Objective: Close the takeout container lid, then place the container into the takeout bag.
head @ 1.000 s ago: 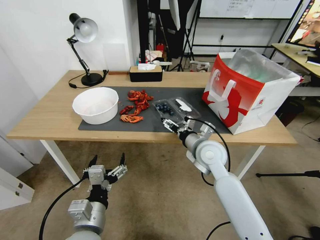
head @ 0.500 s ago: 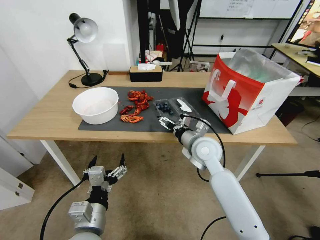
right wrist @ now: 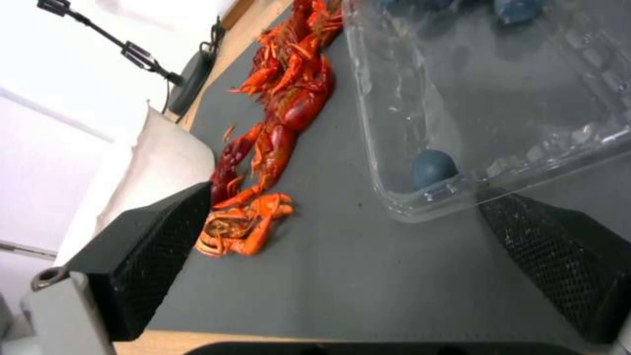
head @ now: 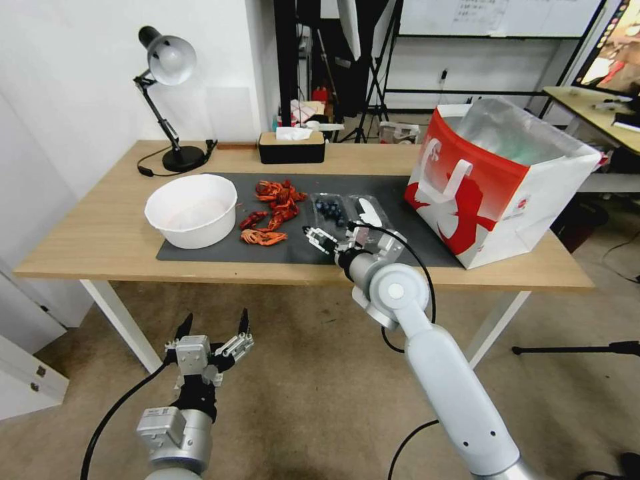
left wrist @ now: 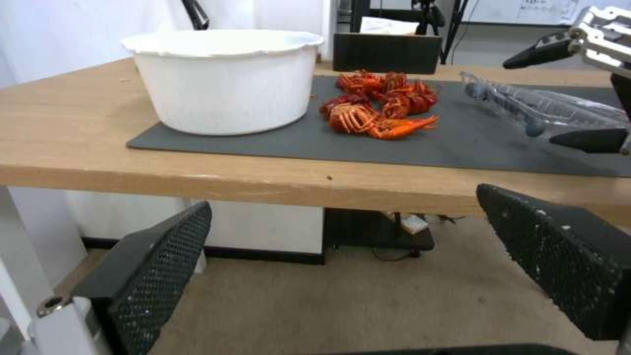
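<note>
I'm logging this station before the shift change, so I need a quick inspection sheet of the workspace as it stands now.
Surface: wooden table with a dark mat.
Job's things: takeout container open on the mat, blueberries inside; lid lying flat beside it; takeout bag upright and open at the table's right end.
Clutter: white bowl, crayfish, tissue box, desk lamp.
Grippers: right gripper open at the container's near left corner; left gripper open, parked in front of the table edge.
Cables: lamp cord on the table.
Surroundings: another desk at right.
</note>
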